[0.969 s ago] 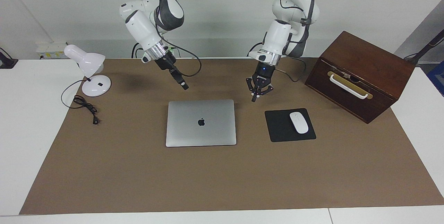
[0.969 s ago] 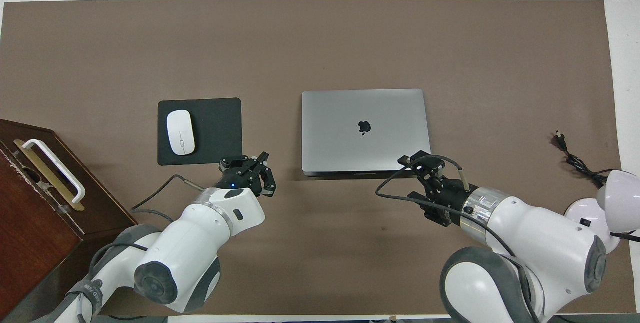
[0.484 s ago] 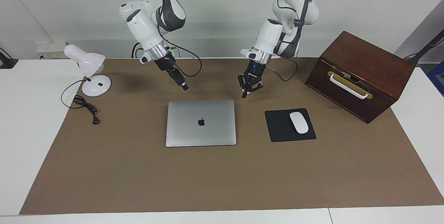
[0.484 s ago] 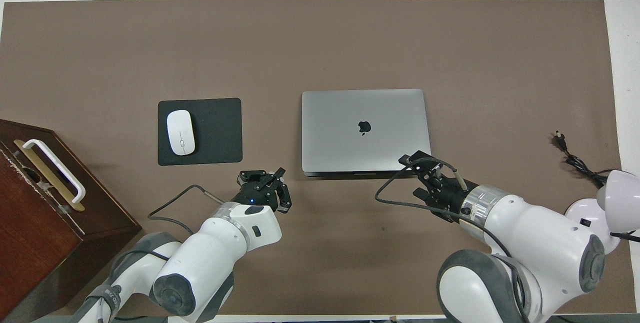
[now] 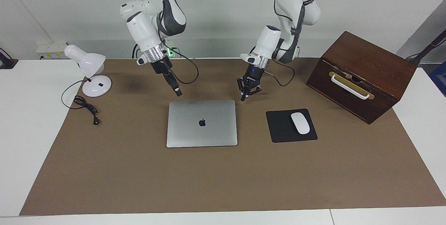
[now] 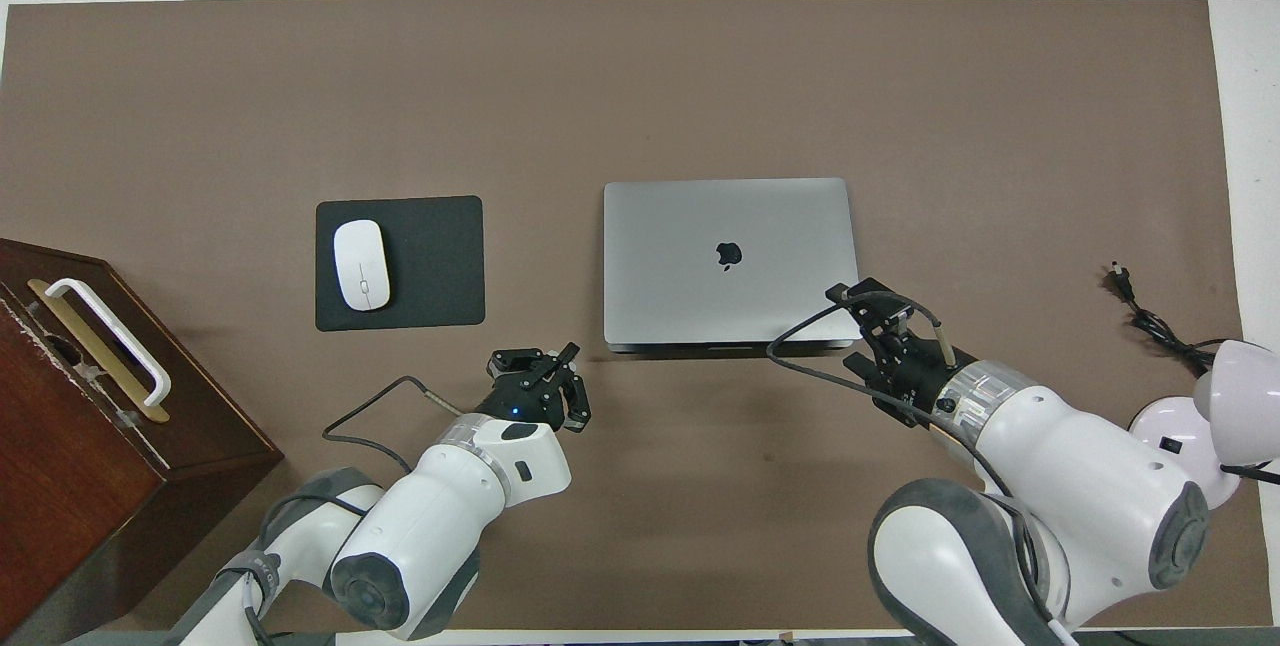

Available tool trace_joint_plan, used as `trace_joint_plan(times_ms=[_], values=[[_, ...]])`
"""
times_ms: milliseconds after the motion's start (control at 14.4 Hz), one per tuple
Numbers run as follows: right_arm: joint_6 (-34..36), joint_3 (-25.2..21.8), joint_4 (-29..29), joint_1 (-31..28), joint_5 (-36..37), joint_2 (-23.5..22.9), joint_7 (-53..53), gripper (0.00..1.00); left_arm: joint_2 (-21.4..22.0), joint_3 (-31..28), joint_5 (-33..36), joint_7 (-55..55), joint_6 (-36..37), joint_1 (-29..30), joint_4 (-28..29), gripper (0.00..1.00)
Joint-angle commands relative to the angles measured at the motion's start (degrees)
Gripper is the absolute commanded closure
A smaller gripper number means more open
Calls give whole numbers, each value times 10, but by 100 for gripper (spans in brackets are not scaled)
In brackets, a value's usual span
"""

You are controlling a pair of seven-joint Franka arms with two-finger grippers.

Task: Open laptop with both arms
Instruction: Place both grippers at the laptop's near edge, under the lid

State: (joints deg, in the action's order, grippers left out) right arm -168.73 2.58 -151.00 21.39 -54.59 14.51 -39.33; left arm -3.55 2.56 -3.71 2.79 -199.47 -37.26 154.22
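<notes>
The laptop (image 5: 202, 123) lies closed and flat on the brown mat, apple logo up; it also shows in the overhead view (image 6: 730, 261). My left gripper (image 5: 244, 98) hangs low over the mat just beside the laptop's corner that is nearest the robots at the left arm's end, fingertips together, not touching it. It also shows in the overhead view (image 6: 566, 358). My right gripper (image 5: 178, 93) points down over the laptop's edge nearest the robots, close to the corner at the right arm's end, and is clear of the lid. In the overhead view (image 6: 850, 296) it covers that corner.
A black mouse pad (image 5: 278, 129) with a white mouse (image 5: 300, 123) lies beside the laptop toward the left arm's end. A dark wooden box (image 5: 362, 75) with a white handle stands past it. A white desk lamp (image 5: 91, 73) and its cord (image 5: 85, 106) are at the right arm's end.
My left gripper has moved from near the mouse pad toward the laptop's corner. My right gripper has shifted along the laptop's near edge toward the right arm's end and a little lower. The laptop has not moved.
</notes>
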Motion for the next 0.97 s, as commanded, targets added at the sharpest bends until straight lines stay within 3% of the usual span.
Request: trace_joint_plan(times_ms=[0, 208, 484, 900], values=[[-26, 4, 1, 2, -56, -5, -14, 0, -15, -9, -5, 5, -13, -13, -14, 100], [-34, 4, 3, 3, -95, -5, -13, 0, -49, -11, -3, 9, -14, -27, -44, 100], [-75, 6, 11, 23, -122, -39, -14, 0, -60, -11, 1, 20, -14, -28, -59, 100], [-81, 5, 32, 43, -154, -74, -7, 0, -79, -12, 0, 54, -13, -26, -81, 100]])
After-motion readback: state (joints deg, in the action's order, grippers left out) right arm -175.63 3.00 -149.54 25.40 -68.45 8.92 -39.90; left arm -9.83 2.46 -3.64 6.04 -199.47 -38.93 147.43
